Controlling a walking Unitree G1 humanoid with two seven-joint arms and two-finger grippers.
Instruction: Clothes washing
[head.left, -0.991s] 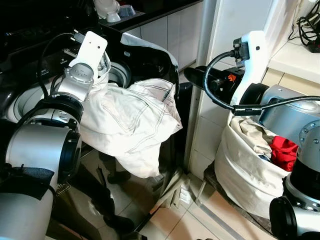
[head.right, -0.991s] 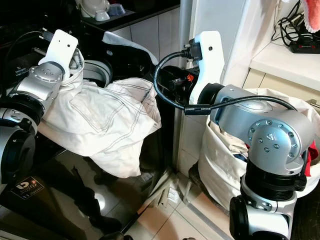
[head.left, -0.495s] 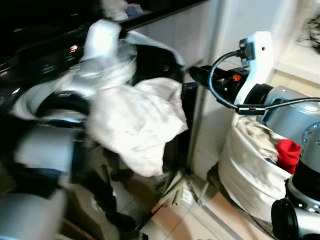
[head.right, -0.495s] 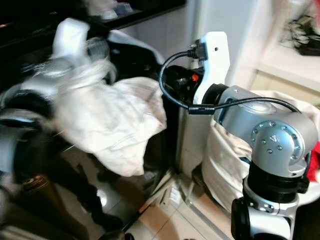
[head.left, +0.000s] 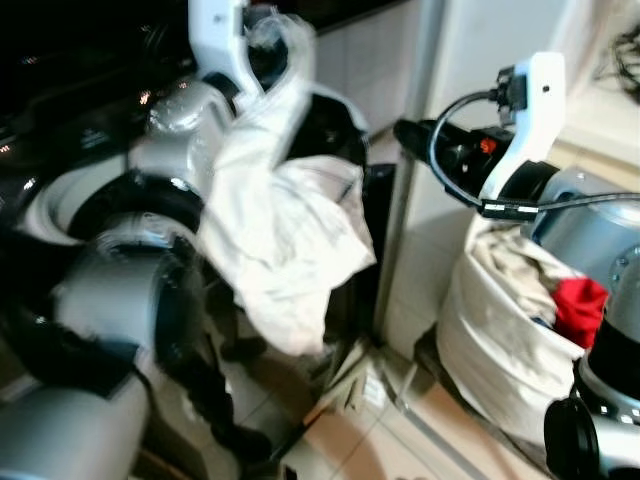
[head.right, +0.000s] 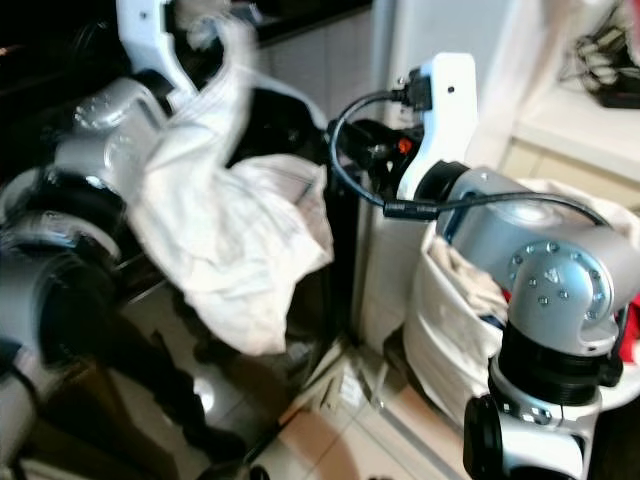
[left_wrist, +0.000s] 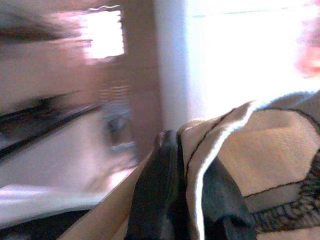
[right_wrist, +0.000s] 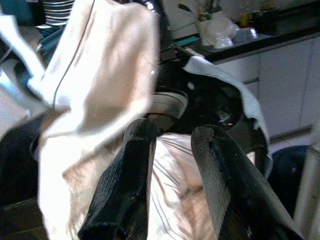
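Loading appears to be at an early stage. The left end effector (head.left: 262, 22) is clamped on a white garment (head.left: 285, 235), held high so it hangs over the front of the dark washing machine (head.left: 330, 125), not yet inside. The right end effector (right_wrist: 172, 180) hovers near the cloth, fingers apart and empty. A laundry bag (head.left: 500, 340) beside the white wall remains full. The floor is pale glossy tile; a dark worktop (right_wrist: 260, 37) carries dishes.
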